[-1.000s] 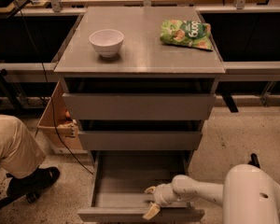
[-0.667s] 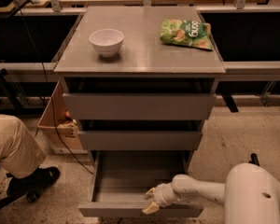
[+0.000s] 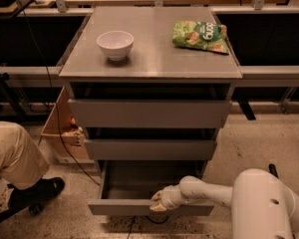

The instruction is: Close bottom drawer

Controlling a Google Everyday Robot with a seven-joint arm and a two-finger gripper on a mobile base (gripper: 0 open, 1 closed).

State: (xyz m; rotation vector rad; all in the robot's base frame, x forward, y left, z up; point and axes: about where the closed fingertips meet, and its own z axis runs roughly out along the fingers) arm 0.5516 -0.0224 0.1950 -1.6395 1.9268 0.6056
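I see my gripper point(image 3: 158, 202) low down, at the top edge of the bottom drawer point(image 3: 120, 208) front, near its middle. I cannot tell whether it is open or closed. The drawer stands pulled out, its tray just behind the gripper. Above the gripper sit the middle drawer point(image 3: 149, 149) and top drawer point(image 3: 149, 113). Higher, on the cabinet point(image 3: 154, 59) top, a bowl point(image 3: 115, 44) lies up-left and a chip bag point(image 3: 200, 36) up-right.

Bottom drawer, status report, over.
Gripper at front lip, mid-width. Bottom drawer pulled out, not closed. Nothing seen blocking it.
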